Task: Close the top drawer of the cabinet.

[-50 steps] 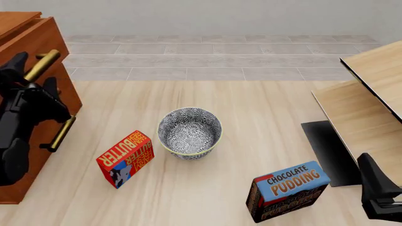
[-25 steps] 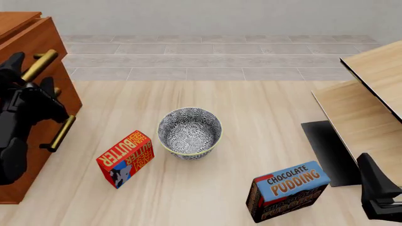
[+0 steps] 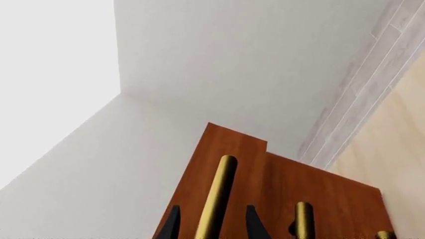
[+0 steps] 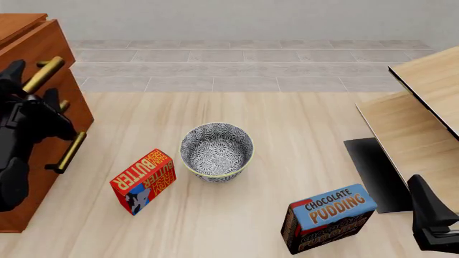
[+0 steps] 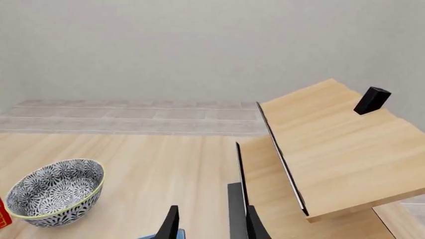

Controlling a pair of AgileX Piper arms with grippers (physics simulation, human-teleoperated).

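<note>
The reddish-brown cabinet (image 4: 72,115) stands at the table's left edge. Its top drawer (image 4: 37,44) carries a brass bar handle (image 4: 45,72). My left gripper (image 4: 36,83) is open, and its two black fingers straddle that handle with a gap on each side. The left wrist view shows the handle (image 3: 218,191) running between the fingertips (image 3: 252,223), against the drawer front (image 3: 265,181). A lower handle (image 4: 70,152) shows below the arm. My right gripper (image 4: 434,226) rests open at the near right corner, its fingers (image 5: 171,225) holding nothing.
A patterned bowl (image 4: 216,151) sits mid-table, with a red butter box (image 4: 143,180) to its left. A blue chocolate pudding box (image 4: 330,217) stands near the right gripper. Tilted pale wooden boards (image 4: 420,102) and a dark panel (image 4: 373,172) fill the right side.
The left gripper and the top drawer's handle have shifted slightly left, the drawer front moving in toward the cabinet. The right arm has not moved.
</note>
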